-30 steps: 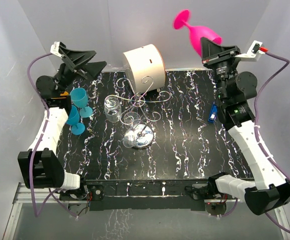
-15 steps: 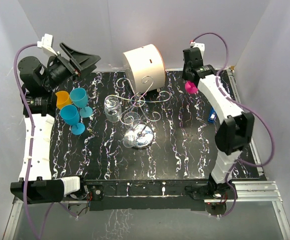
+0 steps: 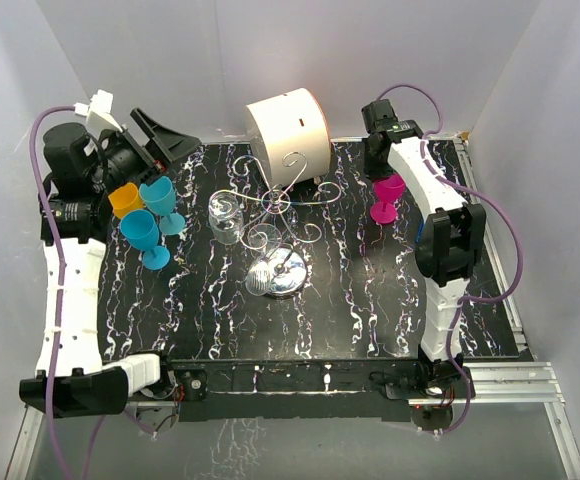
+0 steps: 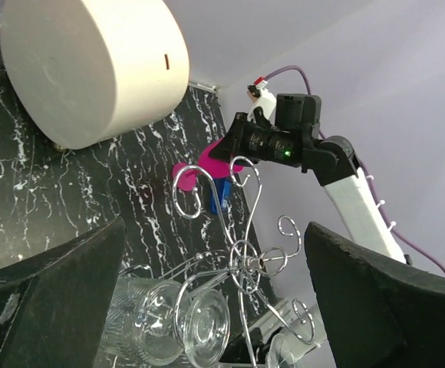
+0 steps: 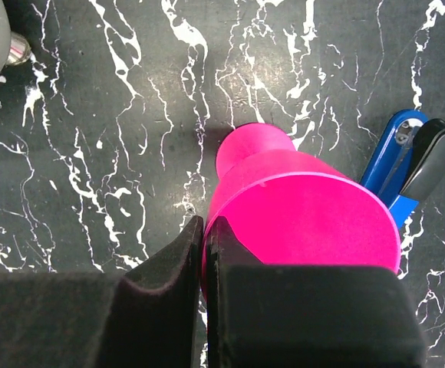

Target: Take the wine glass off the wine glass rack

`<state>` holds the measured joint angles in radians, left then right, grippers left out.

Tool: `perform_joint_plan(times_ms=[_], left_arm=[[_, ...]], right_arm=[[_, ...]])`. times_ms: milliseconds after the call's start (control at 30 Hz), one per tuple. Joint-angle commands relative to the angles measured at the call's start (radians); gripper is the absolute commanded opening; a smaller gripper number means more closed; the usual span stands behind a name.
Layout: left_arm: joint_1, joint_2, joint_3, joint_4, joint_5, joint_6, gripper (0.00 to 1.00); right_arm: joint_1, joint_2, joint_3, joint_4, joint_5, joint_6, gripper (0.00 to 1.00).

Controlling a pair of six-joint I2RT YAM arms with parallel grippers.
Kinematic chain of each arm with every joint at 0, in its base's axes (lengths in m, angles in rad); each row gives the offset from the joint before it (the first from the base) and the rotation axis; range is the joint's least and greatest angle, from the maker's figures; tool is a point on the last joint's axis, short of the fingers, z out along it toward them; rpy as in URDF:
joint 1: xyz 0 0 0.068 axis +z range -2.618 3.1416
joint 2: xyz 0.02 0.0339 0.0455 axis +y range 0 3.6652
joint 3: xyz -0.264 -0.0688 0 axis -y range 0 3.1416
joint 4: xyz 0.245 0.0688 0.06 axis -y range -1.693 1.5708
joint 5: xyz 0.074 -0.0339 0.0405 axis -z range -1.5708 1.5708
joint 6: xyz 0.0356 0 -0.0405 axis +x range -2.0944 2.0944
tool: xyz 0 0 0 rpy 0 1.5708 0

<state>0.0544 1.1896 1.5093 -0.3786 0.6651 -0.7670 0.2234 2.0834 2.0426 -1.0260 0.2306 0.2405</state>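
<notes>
I read the magenta plastic wine glass (image 3: 387,196) as off the silver scroll-armed wire rack (image 3: 288,205), upright on the black marbled counter (image 3: 370,300) to its right, rim clamped in the right pincer (image 5: 203,230), left pincer (image 4: 215,299) spread empty, so only release appears outstanding.

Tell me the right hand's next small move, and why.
Probably open the right hand and let go: it pinches the rim of the pink glass, which stands upright, foot seemingly on the table, away from the rack.
</notes>
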Motion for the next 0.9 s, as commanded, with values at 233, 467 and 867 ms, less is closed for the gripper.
perform_joint_plan(times_ms=[233, 467, 867], left_arm=[[-0.005, -0.096, -0.041, -0.092, -0.057, 0.093, 0.99], [-0.026, -0.139, -0.053, -0.166, -0.126, 0.135, 0.99], [-0.102, -0.245, -0.037, -0.323, -0.193, 0.239, 0.98]], right_arm=[[-0.01, -0.011, 0.075, 0.001, -0.043, -0.01, 0.11], [-0.01, -0.065, 0.089, 0.002, -0.056, -0.008, 0.34], [-0.011, -0.442, -0.143, 0.314, -0.246, -0.003, 0.89]])
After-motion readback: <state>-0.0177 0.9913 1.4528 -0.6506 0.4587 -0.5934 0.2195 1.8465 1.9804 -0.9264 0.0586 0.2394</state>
